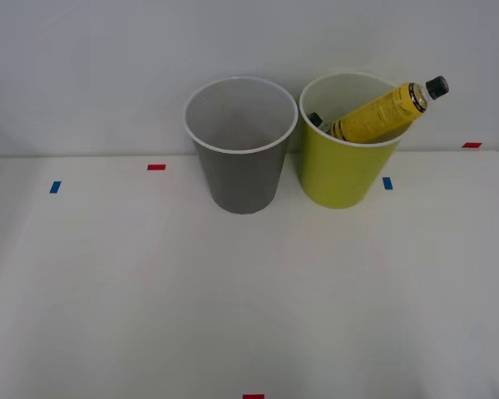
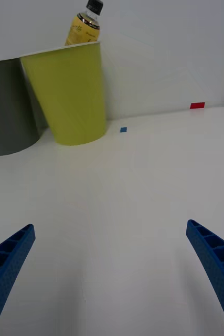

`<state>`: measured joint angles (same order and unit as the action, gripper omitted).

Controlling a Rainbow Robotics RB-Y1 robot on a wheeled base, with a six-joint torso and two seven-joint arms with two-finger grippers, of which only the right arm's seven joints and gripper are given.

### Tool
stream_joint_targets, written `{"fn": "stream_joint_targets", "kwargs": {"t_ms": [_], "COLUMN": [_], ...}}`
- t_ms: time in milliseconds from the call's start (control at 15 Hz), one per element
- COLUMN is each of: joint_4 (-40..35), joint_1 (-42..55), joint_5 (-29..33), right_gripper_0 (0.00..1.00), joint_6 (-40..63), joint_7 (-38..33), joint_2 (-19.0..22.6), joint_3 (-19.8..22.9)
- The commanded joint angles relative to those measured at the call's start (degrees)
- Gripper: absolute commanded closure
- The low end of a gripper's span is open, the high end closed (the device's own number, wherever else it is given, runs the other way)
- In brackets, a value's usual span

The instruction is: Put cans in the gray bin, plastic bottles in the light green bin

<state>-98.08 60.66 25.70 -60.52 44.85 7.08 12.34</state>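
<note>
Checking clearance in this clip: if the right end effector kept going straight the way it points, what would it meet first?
Probably bare table first: the open right end effector looks over it. Farther on stands the light green bin, slightly off its centre line, though depth is unclear.

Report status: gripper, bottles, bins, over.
Right gripper open, holding nothing, above bare table. Yellow bottle leaning in light green bin, cap past rim. Gray bin looks empty. Nothing in the way.
</note>
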Motion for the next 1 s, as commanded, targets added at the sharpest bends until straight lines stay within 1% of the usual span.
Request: {"fn": "stream_joint_targets", "kwargs": {"t_ms": [67, 200, 400, 467, 533, 600, 667, 733, 867, 933, 1000], "joint_4": [-0.18, -0.35, -0.88, -0.88, -0.97, -0.88, -0.88, -0.88, -0.44, 0.09, 0.70], "joint_1": [0.07, -0.01, 0.07, -0.01, -0.19, -0.28, -0.36, -0.63, -1.60, -1.77, -1.86], "joint_5": [1.19, 1.19, 1.28, 1.19, 0.66, -0.22, -2.32, -3.91, -5.05, -5.84, -7.42], "right_gripper_0": [0.00, 0.00, 0.00, 0.00, 0.00, 0.00, 0.00, 0.00, 0.00, 0.00, 0.00], "joint_6": [-0.74, -1.71, -1.97, -2.15, -2.41, -2.32, -2.15, -1.97, -1.97, -1.97, -1.97], "joint_7": [0.15, -0.64, -2.92, -5.82, -6.61, -6.17, -5.73, -5.21, -4.15, -2.48, 1.03], "joint_2": [-0.40, -0.05, 2.06, 3.03, 3.38, 3.47, 4.08, 4.79, 6.37, 6.72, 7.07], "joint_3": [0.32, 0.49, 0.93, 0.67, 0.32, -0.65, -2.93, -4.17, -4.43, -4.52, -4.78]}}
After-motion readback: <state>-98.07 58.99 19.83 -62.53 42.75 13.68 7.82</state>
